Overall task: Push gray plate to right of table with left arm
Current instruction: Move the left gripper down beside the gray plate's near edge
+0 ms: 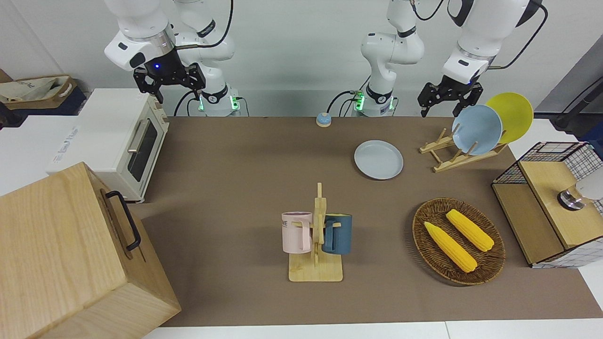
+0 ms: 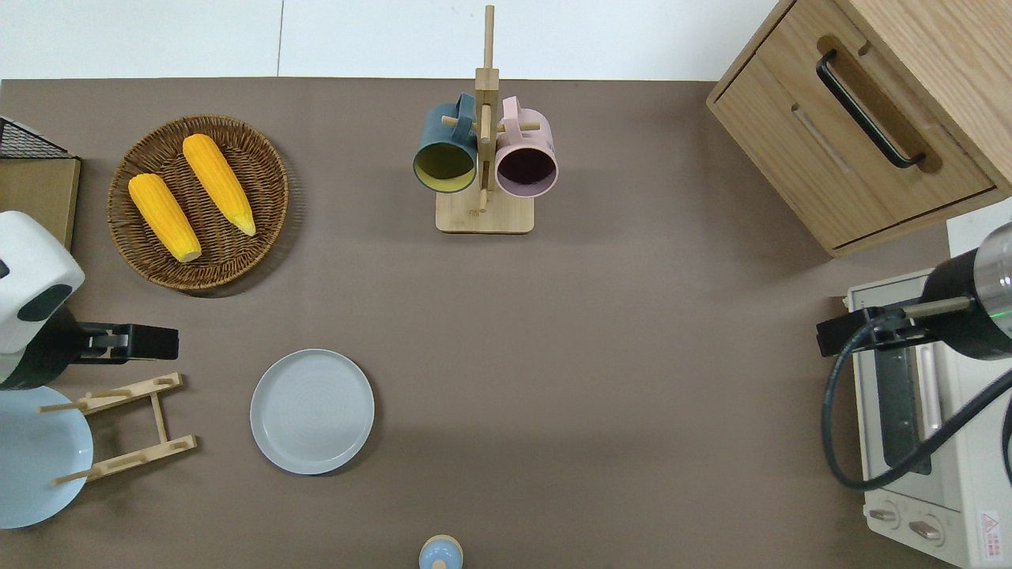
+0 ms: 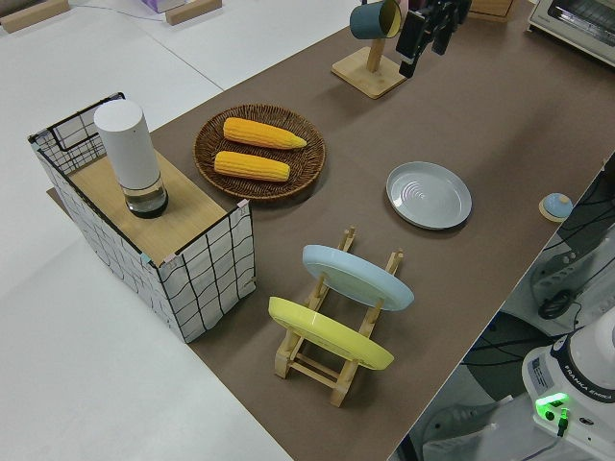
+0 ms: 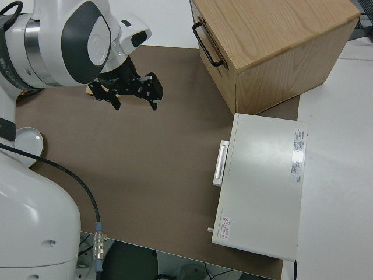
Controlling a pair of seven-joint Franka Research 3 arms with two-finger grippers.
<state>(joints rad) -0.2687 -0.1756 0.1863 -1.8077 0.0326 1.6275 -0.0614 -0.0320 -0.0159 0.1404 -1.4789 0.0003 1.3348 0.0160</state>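
The gray plate [image 1: 378,159] lies flat on the brown table [image 1: 235,155], toward the left arm's end; it also shows in the overhead view [image 2: 312,411] and the left side view [image 3: 429,194]. My left gripper [image 1: 445,98] is open and empty, up in the air. In the overhead view the left gripper [image 2: 150,342] is over the table just beside the wooden plate rack [image 2: 126,427], apart from the gray plate. The right arm is parked, its gripper [image 1: 169,81] open.
The rack holds a sky-blue plate [image 1: 476,129] and a yellow plate [image 1: 513,115]. A wicker basket [image 1: 419,235] holds two corn cobs. A mug tree [image 1: 316,240], a wooden drawer cabinet [image 1: 61,254], a toaster oven [image 1: 118,136], a small blue bell [image 1: 323,119] and a wire shelf [image 1: 546,207] stand around.
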